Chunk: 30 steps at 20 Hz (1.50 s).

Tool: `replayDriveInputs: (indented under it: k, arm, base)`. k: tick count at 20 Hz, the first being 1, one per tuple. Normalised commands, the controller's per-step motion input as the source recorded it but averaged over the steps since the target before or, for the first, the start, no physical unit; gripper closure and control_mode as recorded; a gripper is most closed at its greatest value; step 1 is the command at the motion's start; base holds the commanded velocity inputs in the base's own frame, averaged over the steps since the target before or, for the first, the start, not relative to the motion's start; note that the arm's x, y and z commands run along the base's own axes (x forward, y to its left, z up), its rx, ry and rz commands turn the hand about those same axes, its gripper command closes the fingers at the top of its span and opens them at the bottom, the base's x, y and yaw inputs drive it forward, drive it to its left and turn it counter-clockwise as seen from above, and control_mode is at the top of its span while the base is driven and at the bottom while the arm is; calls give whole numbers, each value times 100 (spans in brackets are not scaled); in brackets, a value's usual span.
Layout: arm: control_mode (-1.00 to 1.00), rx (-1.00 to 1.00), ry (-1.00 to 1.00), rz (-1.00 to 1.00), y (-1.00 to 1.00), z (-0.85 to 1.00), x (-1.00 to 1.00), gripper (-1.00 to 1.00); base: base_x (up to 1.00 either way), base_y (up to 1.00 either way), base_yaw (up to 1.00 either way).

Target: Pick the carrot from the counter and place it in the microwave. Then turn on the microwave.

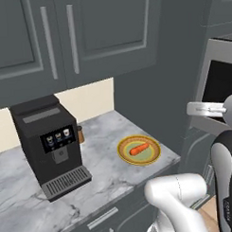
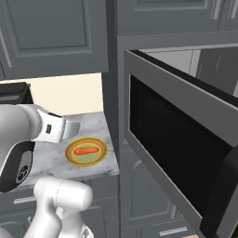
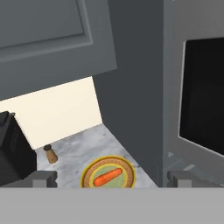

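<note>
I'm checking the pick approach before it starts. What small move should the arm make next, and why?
Probably lower the open gripper toward the carrot: it lies untouched on the plate on the counter, and the microwave door already stands open.

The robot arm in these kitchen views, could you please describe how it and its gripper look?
The arm is made of glossy white, rounded, tube-like segments, joined by dark grey to black joint sections. No loose cables show. The gripper has two small, blocky grey finger tips.
</note>
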Motion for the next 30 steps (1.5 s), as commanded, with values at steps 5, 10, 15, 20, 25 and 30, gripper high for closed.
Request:
replayDriveInputs:
  k: [5,10,15,20,25,30]
  arm:
    - [-100,-1,5,0,7,-9,0,-100]
    - [-100,-1,12,-4,18,-17,10,-100]
    - [-100,0,1,-1,19,-16,13,-100]
    - [-100,0,6,0,19,-14,21,-100]
    - [-100,0,12,0,13,-14,21,-100]
    - [-100,-2,13,0,5,-19,18,-100]
  base:
    - [0,4,1]
    - [0,0,0]
    - [0,0,0]
    - [0,0,0]
    - [0,0,0]
    - [0,0,0]
